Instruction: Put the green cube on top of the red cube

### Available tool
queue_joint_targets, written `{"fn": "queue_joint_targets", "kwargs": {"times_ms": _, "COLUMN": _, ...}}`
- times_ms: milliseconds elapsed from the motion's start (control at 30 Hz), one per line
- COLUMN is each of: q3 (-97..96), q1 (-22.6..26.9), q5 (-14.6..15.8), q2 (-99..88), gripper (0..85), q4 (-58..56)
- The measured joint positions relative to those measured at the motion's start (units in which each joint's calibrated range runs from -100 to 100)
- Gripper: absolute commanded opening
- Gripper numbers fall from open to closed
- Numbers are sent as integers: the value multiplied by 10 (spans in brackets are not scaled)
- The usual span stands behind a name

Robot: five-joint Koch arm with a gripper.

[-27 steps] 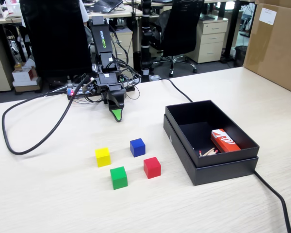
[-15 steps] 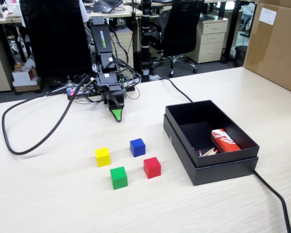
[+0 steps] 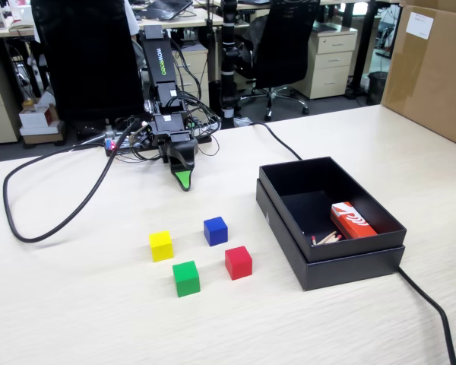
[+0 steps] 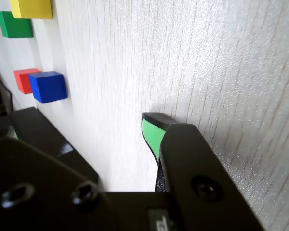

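Beside the red cube, to its left in the fixed view, sits the green cube, apart from it. Well behind the red cube, the gripper points down at the table, holding nothing; its jaw gap cannot be told.

Bright, even office light; soft shadows; blurred, out-of-focus foreground in wrist view.

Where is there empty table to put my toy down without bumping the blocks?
Bare table lies left of the yellow cube and green cube, inside the cable loop. Another free strip runs in front of the cubes. It is crowded between the red cube, blue cube and the black box.
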State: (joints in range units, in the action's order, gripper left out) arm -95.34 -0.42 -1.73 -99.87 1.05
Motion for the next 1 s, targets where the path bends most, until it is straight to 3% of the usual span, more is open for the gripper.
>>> {"fn": "queue_joint_targets", "kwargs": {"times_ms": 1000, "q3": 0, "q1": 5, "q5": 0, "q2": 0, "gripper": 496, "q4": 0}}
